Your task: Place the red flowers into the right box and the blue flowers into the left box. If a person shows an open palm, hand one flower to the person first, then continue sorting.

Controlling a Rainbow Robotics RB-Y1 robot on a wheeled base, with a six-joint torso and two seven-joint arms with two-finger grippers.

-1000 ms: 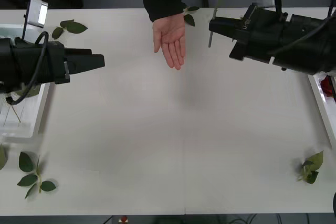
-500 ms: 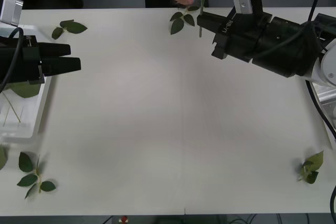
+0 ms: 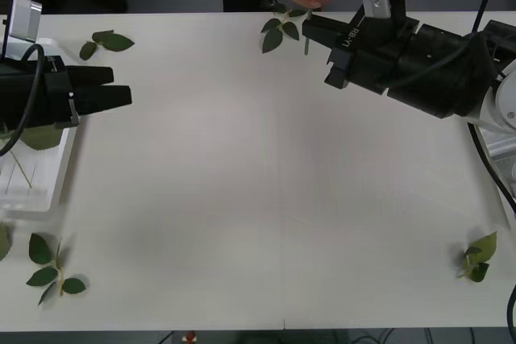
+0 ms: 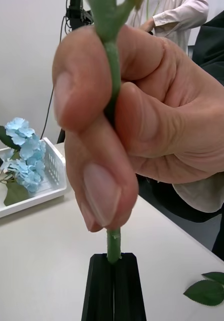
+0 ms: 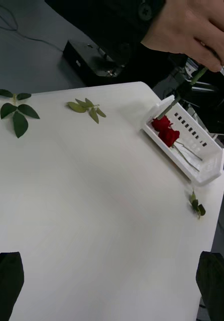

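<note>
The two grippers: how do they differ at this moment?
The right gripper is shut on a green stem at the table's far edge, where a person's hand also pinches it. The left gripper is open and holds nothing, over the left box. Both have black fingers.

White table (image 3: 242, 199), dark grey floor (image 5: 21, 55), pale wall (image 4: 26, 65) behind.

Black boxy right arm (image 3: 427, 62), grey wrist block, black cables, black-fingered tool (image 4: 113, 281)
</note>
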